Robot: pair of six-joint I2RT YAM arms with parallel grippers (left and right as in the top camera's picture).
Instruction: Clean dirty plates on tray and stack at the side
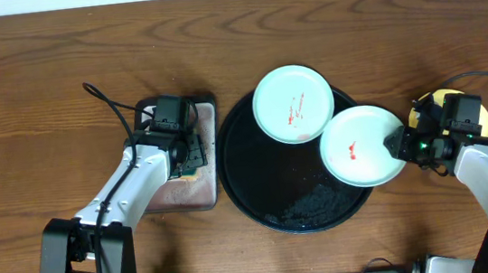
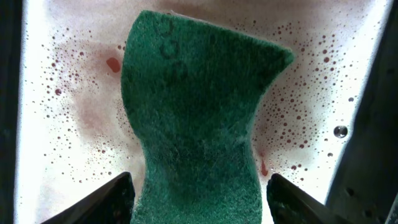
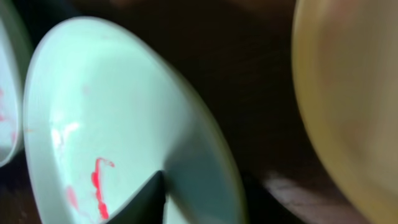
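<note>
Plates, three seen. First mint plate sat at the far side of the black tray, overhanging the raised rim, with red smears at its centre. Second mint plate was at the tray's right edge, overlapping the rim and just beside the first, with a red streak on its face. Right gripper was closing on the right rim of this second plate; the wrist view showed one finger on the upper face and the other beneath the edge. Yellow plate lay on the desk right of the tray, partly covered by the right arm, apart from the second plate. Wet foam patch was noted on the tray floor near the front. Left gripper hung over the pink tray left of the black tray, jaws apart, a fingertip either side of the green sponge with a thin gap each side. Sponge was narrow at its waist; the tray floor around it was speckled with reddish droplets.
</note>
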